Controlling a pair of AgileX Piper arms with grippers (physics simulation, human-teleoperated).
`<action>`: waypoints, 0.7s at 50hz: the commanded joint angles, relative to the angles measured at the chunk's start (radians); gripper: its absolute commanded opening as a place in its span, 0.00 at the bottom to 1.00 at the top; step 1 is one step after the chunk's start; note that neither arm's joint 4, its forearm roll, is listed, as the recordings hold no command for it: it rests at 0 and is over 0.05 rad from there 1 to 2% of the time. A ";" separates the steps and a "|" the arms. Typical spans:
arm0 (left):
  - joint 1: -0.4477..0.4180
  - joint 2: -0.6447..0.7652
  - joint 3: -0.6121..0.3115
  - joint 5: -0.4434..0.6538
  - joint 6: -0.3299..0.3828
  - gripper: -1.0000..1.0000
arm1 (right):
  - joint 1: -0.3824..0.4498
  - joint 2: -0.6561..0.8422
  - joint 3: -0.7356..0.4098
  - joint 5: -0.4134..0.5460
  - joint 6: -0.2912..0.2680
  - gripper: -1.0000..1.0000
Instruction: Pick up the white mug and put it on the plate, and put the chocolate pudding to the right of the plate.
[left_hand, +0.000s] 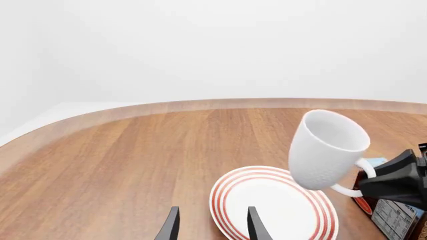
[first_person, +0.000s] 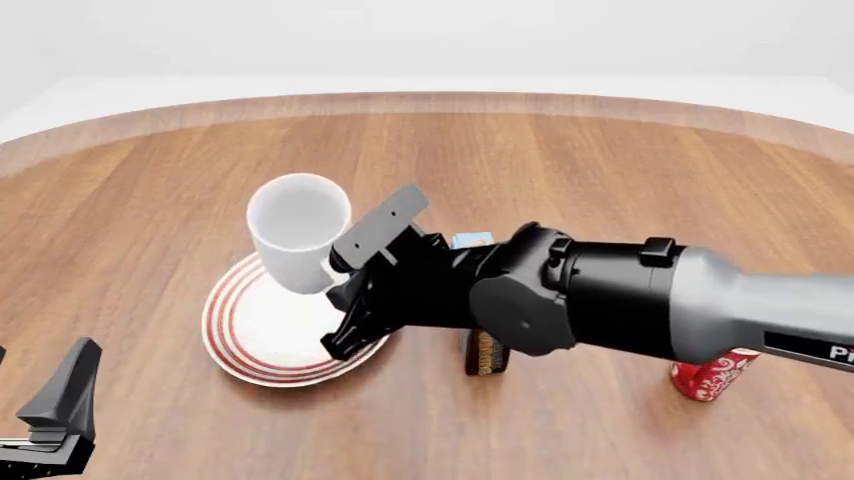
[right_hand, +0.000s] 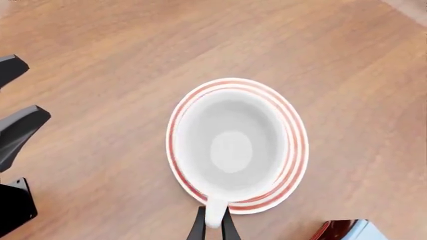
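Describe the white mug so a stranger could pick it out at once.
Find the red-ringed plate on the wooden table. Just above it, the right gripper holds the white mug by its handle. It is plain glossy white, unlike the red patterned mug standing further right.

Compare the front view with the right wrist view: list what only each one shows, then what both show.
Only the front view shows the right arm's grey and black body, the red mug standing on the table beyond it, and the table's far curved edge.

Only the right wrist view looks straight down into the white mug, showing its inside bottom and the right end effector shut on its handle.

Both show the white mug held above the plate, the wooden table, part of the left end effector, and a sliver of the chocolate pudding.
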 joint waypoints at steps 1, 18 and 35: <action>0.000 0.000 0.000 0.000 0.000 1.00 | -0.013 0.027 -0.019 -0.011 0.012 0.00; 0.000 0.000 0.000 0.000 0.000 1.00 | -0.027 0.072 -0.042 -0.026 0.020 0.00; 0.000 0.000 0.000 0.000 0.000 1.00 | -0.034 0.112 -0.073 -0.028 0.025 0.00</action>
